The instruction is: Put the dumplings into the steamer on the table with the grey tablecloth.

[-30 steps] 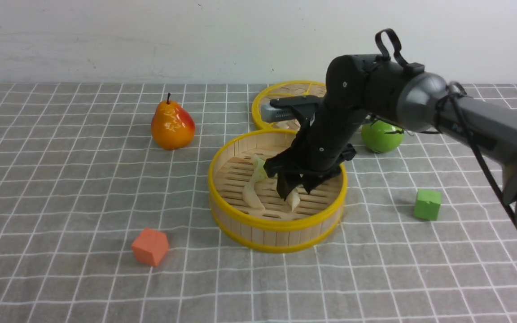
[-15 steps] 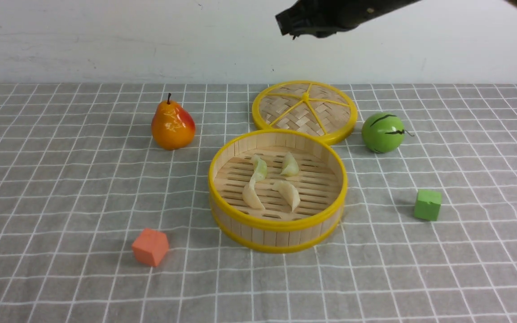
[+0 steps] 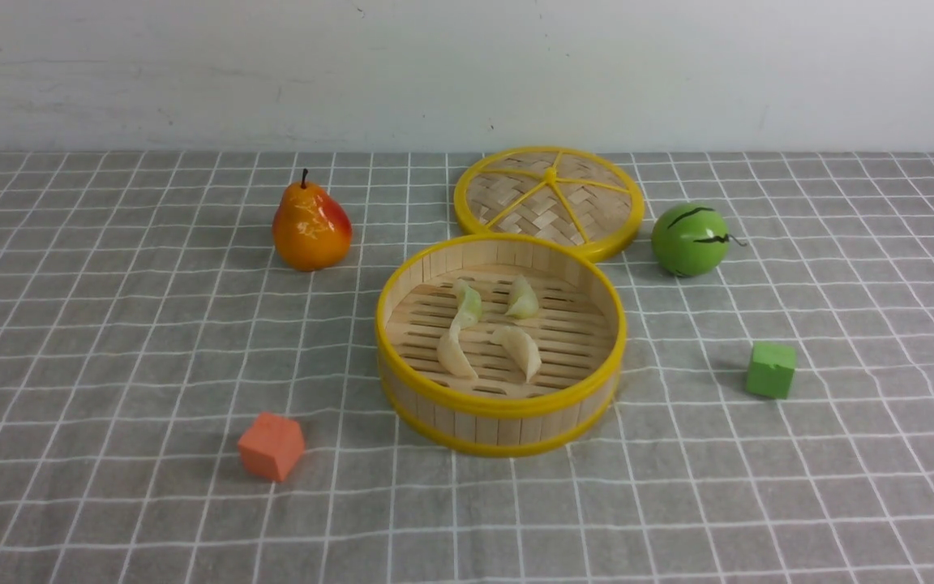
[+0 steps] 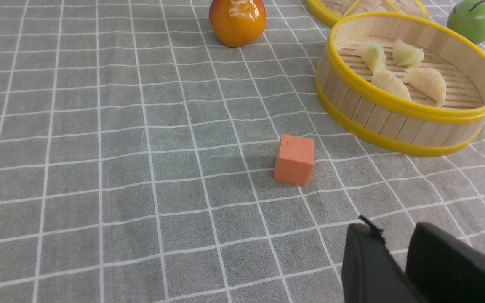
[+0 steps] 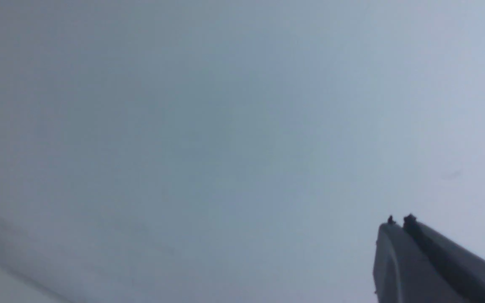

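Observation:
The steamer point(image 3: 499, 410) stands on the grey tablecloth point(image 3: 110, 341) near the middle of the table. Several pale dumplings lie on its slatted floor: two greenish ones at the back point(image 3: 468, 303) point(image 3: 522, 300) and two cream ones in front point(image 3: 455, 354) point(image 3: 520, 350). The left wrist view also shows the steamer point(image 4: 394, 122) and the dumplings point(image 4: 425, 80). My left gripper point(image 4: 398, 235) hangs low over the cloth, well short of the steamer, with its tips slightly apart and empty. My right gripper point(image 5: 398, 219) is shut and empty, seen against a blank pale background. Only a dark bit of my left arm shows in the front view, in the bottom left corner.
The flat woven lid point(image 3: 550, 195) lies just behind the steamer. A pear point(image 3: 311, 227) stands back left and a green ball point(image 3: 690, 239) back right. A green cube point(image 3: 771, 370) lies right of the steamer. An orange cube point(image 3: 272, 446) lies front left, ahead of my left gripper point(image 4: 294, 159).
My right arm has risen out of the steamer and left the front view. The dumpling that was under its tips now lies in the steamer. The left arm has not moved.

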Controlling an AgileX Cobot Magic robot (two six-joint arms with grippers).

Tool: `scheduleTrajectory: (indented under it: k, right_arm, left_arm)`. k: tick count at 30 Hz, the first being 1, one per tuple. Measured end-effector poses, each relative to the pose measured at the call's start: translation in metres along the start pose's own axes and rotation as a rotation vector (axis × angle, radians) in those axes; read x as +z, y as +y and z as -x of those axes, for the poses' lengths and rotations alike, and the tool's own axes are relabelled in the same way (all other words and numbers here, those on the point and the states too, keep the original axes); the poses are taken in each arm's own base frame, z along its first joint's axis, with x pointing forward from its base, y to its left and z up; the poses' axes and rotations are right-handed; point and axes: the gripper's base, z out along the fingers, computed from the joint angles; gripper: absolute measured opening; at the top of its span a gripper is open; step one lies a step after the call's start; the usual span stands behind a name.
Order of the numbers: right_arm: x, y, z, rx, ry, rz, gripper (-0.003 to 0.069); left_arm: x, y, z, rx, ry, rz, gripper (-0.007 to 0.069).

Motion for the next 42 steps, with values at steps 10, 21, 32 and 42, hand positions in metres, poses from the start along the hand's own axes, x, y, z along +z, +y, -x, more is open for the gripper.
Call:
scheduleTrajectory:
  k: [10,21,32,42]
  right_arm:
    - [0.040,0.019,-0.076,0.202,0.140,0.034,0.0001]
    - [0.005,0.034,-0.069,-0.290,0.439,0.250,0.0001]
    - [-0.093,-0.015,0.008,-0.513,0.574,-0.161,0.0001]
    - [-0.211,-0.020,-0.037,-0.322,0.305,-0.233,0.0006]
  left_arm:
    - [0.000,0.000,0.000,0.000,0.000,0.000,0.0162]
    - [0.000,0.000,0.000,0.000,0.001,0.001,0.0171]
    - [0.000,0.000,0.000,-0.001,0.001,0.000,0.0183]
    - [0.000,0.000,0.000,-0.001,0.001,0.000,0.0185]
